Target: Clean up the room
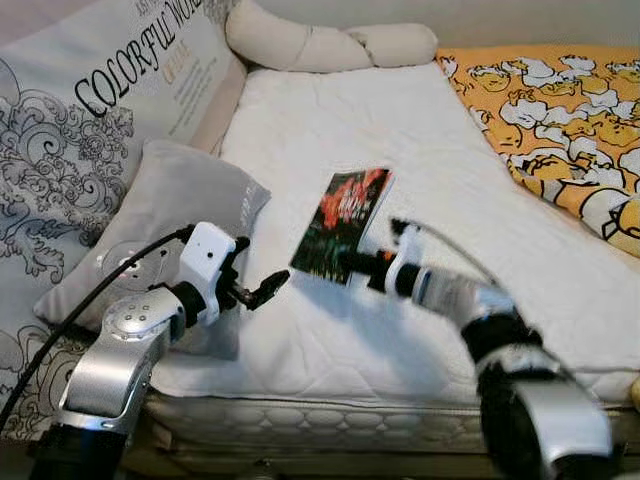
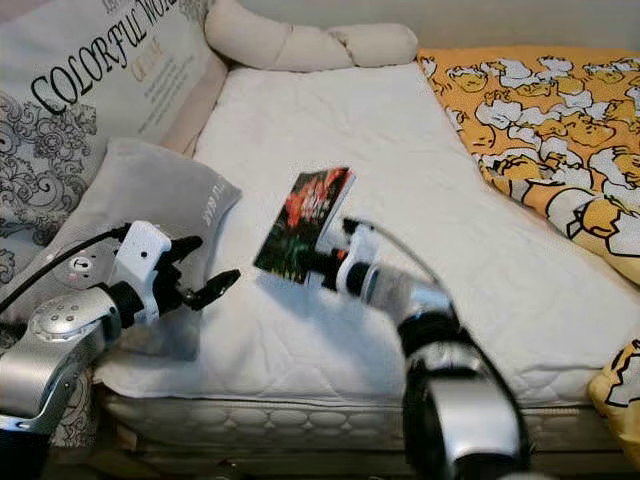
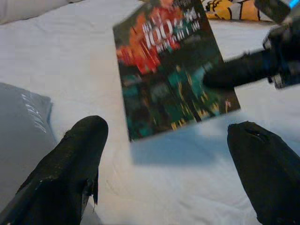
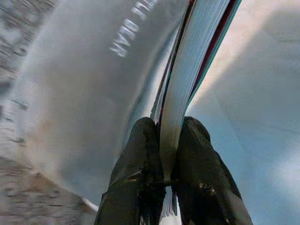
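Note:
A book (image 1: 342,222) with a red, green and dark cover hangs tilted just above the white mattress (image 1: 330,120). My right gripper (image 1: 352,264) is shut on the book's near edge; in the right wrist view both black fingers (image 4: 140,154) pinch the page block (image 4: 187,79). My left gripper (image 1: 262,289) hovers over the mattress's front left part, a little left of the book, open with nothing between its fingers (image 3: 70,164). The left wrist view looks straight at the book cover (image 3: 171,70).
A grey pillow (image 1: 165,215) lies by my left arm, with a large printed cushion (image 1: 90,110) behind it. A cream knotted pillow (image 1: 320,42) sits at the head of the bed. An orange duck-print blanket (image 1: 560,120) covers the right side.

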Motion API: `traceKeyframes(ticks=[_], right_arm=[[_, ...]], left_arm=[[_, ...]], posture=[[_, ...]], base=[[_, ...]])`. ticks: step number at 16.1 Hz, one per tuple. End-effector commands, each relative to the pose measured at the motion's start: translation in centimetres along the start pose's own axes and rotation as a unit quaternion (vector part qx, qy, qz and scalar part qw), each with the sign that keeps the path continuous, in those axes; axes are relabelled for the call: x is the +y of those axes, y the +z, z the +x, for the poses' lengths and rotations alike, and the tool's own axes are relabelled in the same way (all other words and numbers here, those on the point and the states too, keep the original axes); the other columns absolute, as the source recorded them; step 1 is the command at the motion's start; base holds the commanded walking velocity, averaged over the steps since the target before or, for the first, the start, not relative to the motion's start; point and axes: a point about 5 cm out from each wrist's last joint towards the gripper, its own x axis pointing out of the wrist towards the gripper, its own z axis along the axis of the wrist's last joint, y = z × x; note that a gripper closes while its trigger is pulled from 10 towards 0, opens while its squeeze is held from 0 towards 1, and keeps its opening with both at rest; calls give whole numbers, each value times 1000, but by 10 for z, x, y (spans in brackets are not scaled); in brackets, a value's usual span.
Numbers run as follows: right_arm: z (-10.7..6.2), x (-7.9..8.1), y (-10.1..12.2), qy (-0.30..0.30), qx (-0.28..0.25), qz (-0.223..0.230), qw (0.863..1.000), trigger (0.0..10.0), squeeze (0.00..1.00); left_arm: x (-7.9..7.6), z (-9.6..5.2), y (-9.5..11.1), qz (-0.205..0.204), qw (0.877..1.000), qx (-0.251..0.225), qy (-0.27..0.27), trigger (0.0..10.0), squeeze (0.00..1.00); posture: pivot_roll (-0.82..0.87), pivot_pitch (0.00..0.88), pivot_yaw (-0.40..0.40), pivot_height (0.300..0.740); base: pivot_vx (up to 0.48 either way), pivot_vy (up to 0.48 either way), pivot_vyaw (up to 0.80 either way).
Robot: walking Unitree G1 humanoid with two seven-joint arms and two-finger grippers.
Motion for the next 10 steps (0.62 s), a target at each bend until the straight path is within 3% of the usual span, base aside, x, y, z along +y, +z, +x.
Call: traceKeyframes(ticks=[1, 5, 10], right_arm=[[1, 6, 6, 27, -1, 9, 1000, 10000, 0], [-4, -6, -18, 38, 114, -1, 993, 10000, 0], [5, -9, -26, -12, 125, -74, 989, 10000, 0]], left_arm=[[2, 0, 2, 6, 1000, 4, -4, 10000, 63], [1, 4, 5, 11, 1000, 10, -16, 10000, 63], [-6, -2, 2, 9, 999, 22, -27, 10000, 63]], posture=[[104, 0, 40, 740], [121, 0, 35, 740], [146, 0, 27, 740]], base=[[0, 0, 0], [0, 0, 0], [0, 0, 0]])
